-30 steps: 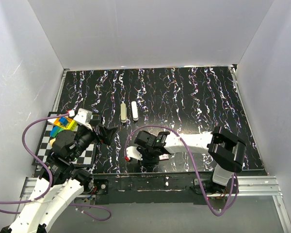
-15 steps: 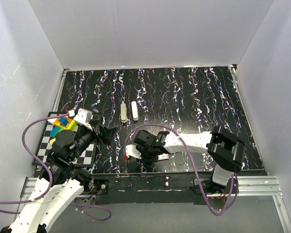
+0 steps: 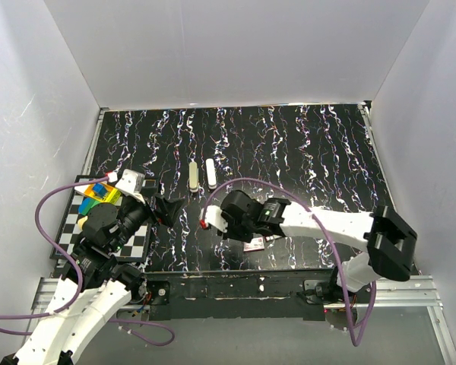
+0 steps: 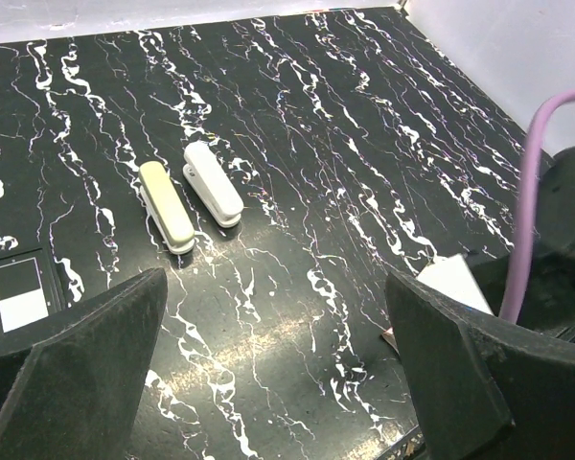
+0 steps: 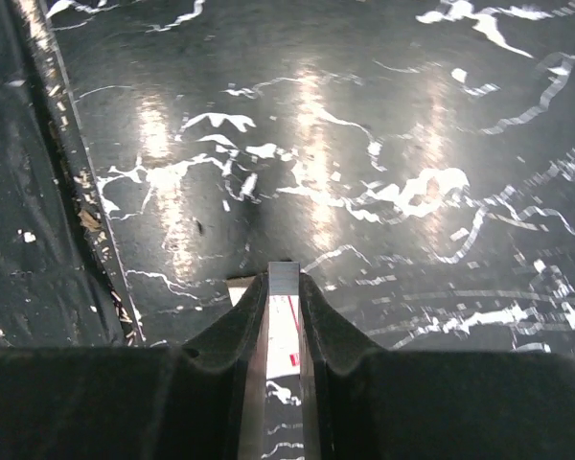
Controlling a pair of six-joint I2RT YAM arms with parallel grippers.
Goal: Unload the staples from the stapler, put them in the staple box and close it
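Observation:
Two closed staplers lie side by side mid-table, one beige (image 3: 193, 176) (image 4: 167, 206) and one white (image 3: 210, 173) (image 4: 213, 184). My left gripper (image 3: 165, 207) (image 4: 278, 326) is open and empty, well above the table just near of them. My right gripper (image 3: 213, 222) (image 5: 284, 287) is shut on a small silvery-grey piece (image 5: 284, 276). It holds the piece just above the table, near of the white stapler. I cannot tell whether the grey piece is staples. No loose staple strip shows on the table.
A small flat pink-and-white box (image 3: 254, 243) (image 4: 455, 283) lies under the right forearm near the front edge. A checkerboard mat (image 3: 72, 220) with a colourful block (image 3: 99, 194) sits at the left. White walls enclose the table. A metal rail (image 3: 235, 285) runs along the front.
My right gripper has moved away from the front edge toward the staplers, carrying the silvery-grey piece. Its elbow has swung out to the right. The left arm has not moved.

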